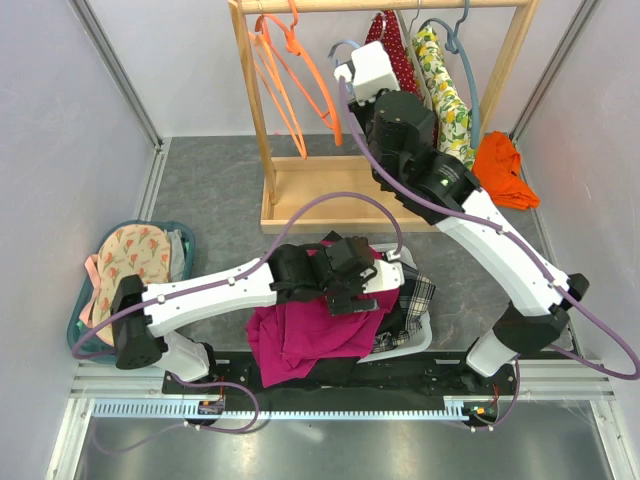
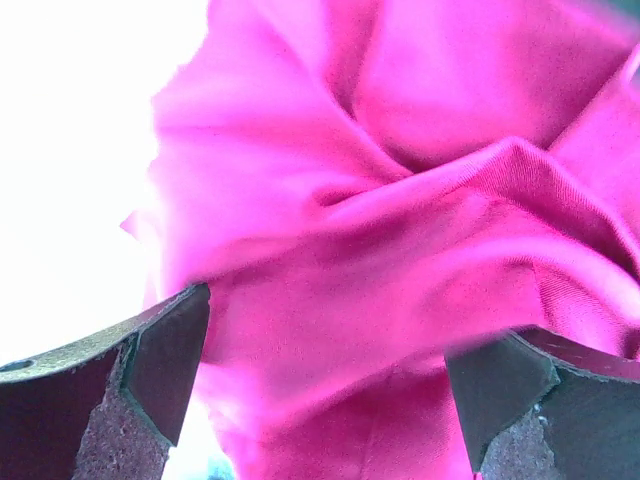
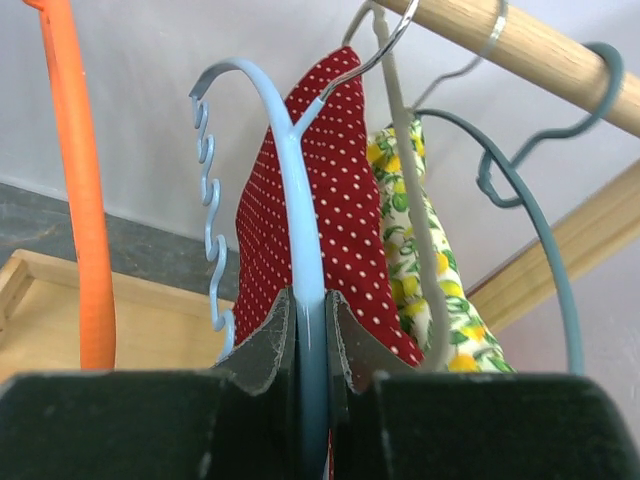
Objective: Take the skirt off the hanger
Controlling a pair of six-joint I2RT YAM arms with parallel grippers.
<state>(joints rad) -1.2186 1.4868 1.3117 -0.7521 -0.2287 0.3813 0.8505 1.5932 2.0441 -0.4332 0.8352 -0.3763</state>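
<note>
The magenta cloth skirt [image 1: 300, 335] lies crumpled at 6 o'clock on the grey table [image 1: 210, 190], off any hanger, heaped over the near-left part of a white tray [image 1: 420, 335] that also holds a black-and-white plaid cloth [image 1: 415, 300]. The left gripper [image 1: 352, 290] points down onto the top of this heap; in the left wrist view its two dark fingers [image 2: 165, 360] stand wide apart with the folded magenta fabric filling the space between and beyond them, nothing pinched. At 12 o'clock stands the wooden clothes rack [image 1: 255, 110], and the right gripper [image 3: 310, 340] reaches up to it, its pads pressed tight from both sides on the stem of a light blue plastic hanger [image 3: 290, 180]. Just behind that hanger hangs a red garment with white dots [image 3: 345, 180], then a lemon-print garment [image 3: 400, 230] and a teal plastic hanger [image 3: 545, 220] hooked over the rail. At 11 o'clock on the rail hang orange plastic hangers [image 1: 290, 80]. A crumpled orange cloth [image 1: 503, 170] lies at 2 o'clock, and a teal basket [image 1: 180, 240] with floral fabric sits at 8 o'clock.
</note>
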